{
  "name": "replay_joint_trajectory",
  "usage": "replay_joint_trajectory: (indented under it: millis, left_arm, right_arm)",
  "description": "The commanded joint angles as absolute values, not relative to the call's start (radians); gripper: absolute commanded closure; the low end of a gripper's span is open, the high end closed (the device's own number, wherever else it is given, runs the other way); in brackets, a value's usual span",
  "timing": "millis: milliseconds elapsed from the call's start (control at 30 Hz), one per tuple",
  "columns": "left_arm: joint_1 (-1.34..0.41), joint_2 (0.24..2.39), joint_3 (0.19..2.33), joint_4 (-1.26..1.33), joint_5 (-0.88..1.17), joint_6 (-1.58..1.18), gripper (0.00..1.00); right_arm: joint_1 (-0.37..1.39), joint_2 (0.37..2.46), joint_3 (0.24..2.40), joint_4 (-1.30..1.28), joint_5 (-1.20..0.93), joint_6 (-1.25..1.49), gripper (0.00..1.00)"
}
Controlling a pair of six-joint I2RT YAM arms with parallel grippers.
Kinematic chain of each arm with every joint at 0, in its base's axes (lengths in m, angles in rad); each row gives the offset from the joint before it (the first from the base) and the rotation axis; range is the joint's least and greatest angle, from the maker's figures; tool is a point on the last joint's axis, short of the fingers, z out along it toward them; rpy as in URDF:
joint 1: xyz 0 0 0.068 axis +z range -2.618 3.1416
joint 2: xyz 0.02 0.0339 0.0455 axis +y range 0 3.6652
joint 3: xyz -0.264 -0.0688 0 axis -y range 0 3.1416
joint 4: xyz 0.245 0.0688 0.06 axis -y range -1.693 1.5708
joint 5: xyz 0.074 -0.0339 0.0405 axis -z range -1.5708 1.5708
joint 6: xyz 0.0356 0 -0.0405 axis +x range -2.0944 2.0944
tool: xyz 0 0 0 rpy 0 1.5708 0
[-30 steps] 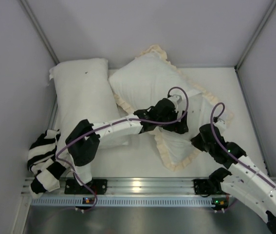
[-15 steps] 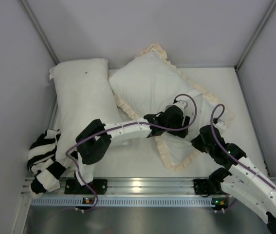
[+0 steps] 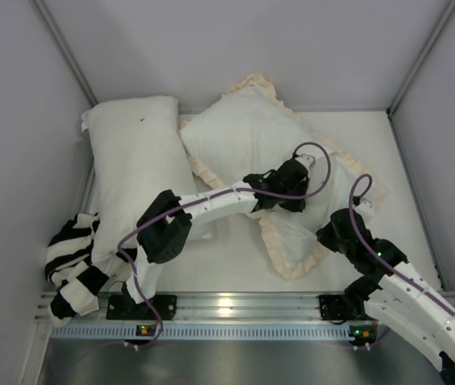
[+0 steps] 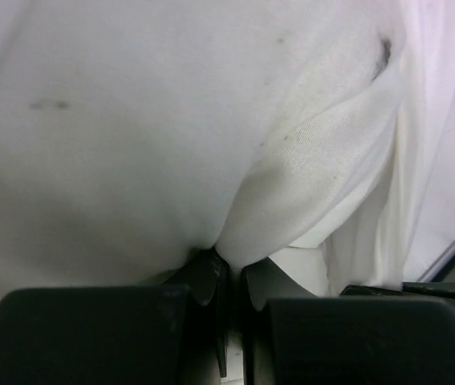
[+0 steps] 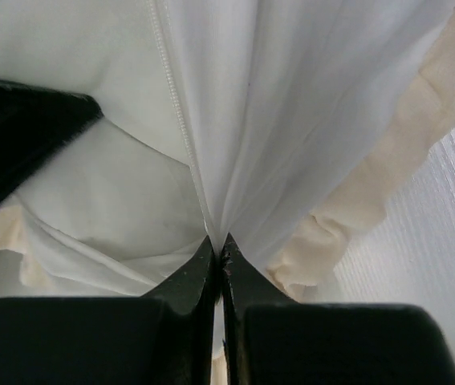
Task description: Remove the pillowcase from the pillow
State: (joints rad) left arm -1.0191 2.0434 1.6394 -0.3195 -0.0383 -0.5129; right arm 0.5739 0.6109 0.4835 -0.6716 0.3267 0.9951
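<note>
The pillowcase (image 3: pixel 239 136) lies cream-white face up in mid-table, its ruffled trim (image 3: pixel 274 249) round the edge; the pillow bulges inside it, mostly covered from above. My left gripper (image 3: pixel 297 191) reaches into the case's right part. In the left wrist view it (image 4: pixel 229 258) is shut on a fold of the pillow (image 4: pixel 131 120), white cloth with tiny dark specks. My right gripper (image 3: pixel 333 226) sits just right of it, at the case's near right edge. Its jaws (image 5: pixel 219 241) are shut on the pillowcase (image 5: pixel 291 96) beside a seam, with ruffle (image 5: pixel 420 136) to the right.
A second bare white pillow (image 3: pixel 135 160) with one dark speck lies at the left, against the case. A black-and-white striped cloth (image 3: pixel 75 269) is heaped at the near left corner. Grey walls (image 3: pixel 18 120) enclose three sides; a metal rail (image 3: pixel 235 309) runs along the front.
My left gripper has moved right and farther into the case, and its jaws have gone from open to shut on a fold of white cloth. The right gripper has held its grip.
</note>
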Motion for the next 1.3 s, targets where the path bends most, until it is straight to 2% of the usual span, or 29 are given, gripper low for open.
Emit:
replay_joint_trajectory:
  millis: [0,333,600,900,1100,1267]
  left_arm:
    - [-0.901,2.049,1.761,-0.279,0.041,-0.541,1.00]
    - [-0.804,2.011,1.995,-0.225,0.181,-0.658,1.00]
    - [-0.736,2.101,2.094,-0.137,0.302,-0.787,1.00]
    - [-0.644,2.262,2.416,-0.143,0.377,-0.919,1.00]
    - [-0.583,2.290,2.398,-0.080,0.422,-1.003,1.00]
    - [-0.577,2.263,2.295,-0.035,0.428,-1.005,1.00]
  right_arm:
    - [0.584,0.600,0.459,-0.686,0.290,0.980,1.00]
    - [0.584,0.632,0.408,-0.617,0.247,0.965,1.00]
    - [0.595,0.647,0.298,-0.539,0.195,0.965,1.00]
    - [0.612,0.696,0.305,-0.509,0.204,0.965,1.00]
    - [0.669,0.791,0.330,-0.352,0.140,0.841,1.00]
    - [0.829,0.882,0.402,-0.281,0.161,0.808,1.00]
